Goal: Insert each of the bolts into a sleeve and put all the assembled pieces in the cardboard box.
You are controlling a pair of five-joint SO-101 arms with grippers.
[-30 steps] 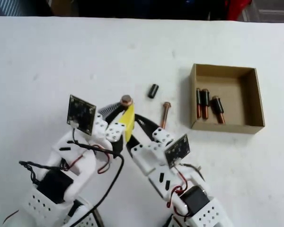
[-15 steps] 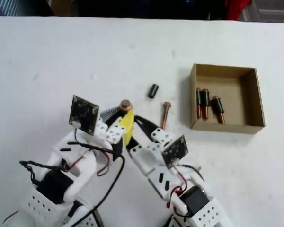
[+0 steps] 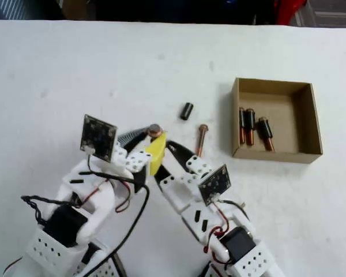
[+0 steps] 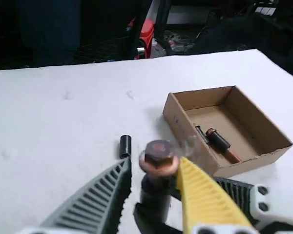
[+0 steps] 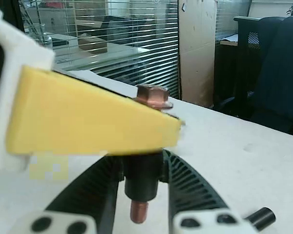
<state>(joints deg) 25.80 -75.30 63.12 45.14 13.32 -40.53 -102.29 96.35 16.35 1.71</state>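
A copper bolt point(image 3: 154, 130) stands upright between the two arms, its head point(image 4: 158, 158) pinched between the grey and yellow fingers of my left gripper point(image 4: 155, 168). The bolt's shank runs through a black sleeve point(image 5: 142, 180), and its tip pokes out below. My right gripper point(image 5: 142, 165) is shut on that sleeve with its black fingers, while the yellow finger point(image 5: 88, 122) of the left gripper crosses in front. On the table beyond lie a loose sleeve point(image 3: 187, 111) and a loose bolt point(image 3: 202, 140). The cardboard box point(image 3: 233, 121) holds three assembled pieces point(image 3: 251, 126).
The box sits to the right of both grippers, open side up, its near wall point(image 4: 173, 114) close to the loose bolt. White tabletop stretches to the left and far side. Both arm bases crowd the near edge.
The bolt head has sunk slightly toward the arms, going deeper into the sleeve. The left wrist shifted a little. The loose parts and the box stayed put.
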